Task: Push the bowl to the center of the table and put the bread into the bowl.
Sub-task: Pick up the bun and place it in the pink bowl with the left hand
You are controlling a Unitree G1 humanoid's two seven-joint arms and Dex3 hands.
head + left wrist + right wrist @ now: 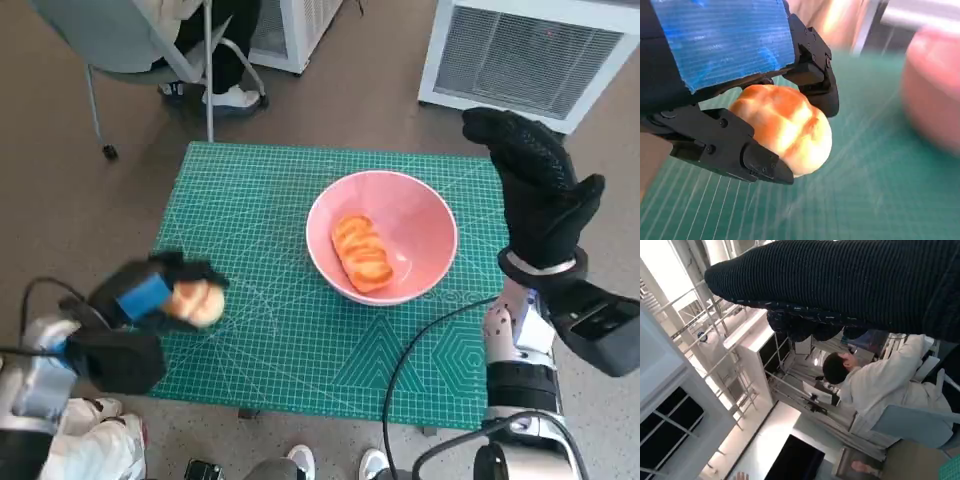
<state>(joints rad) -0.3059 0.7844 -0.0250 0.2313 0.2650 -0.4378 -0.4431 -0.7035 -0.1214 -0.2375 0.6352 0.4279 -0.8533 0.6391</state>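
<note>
our left hand [150, 297] grasps a bread roll [785, 127]; the pink bowl [425, 215], already holding one bread, lies off its fingertip side, nearer our raised, released right hand [535, 185].

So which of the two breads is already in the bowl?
The long ridged orange loaf lies inside the pink bowl. The round pale bun isn't: the left hand holds it above the green mat.

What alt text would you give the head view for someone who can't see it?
The robot's left hand holds a bread roll above a green mat; a pink bowl near the middle already contains another bread. The gloved right hand is raised beside the bowl.
</note>
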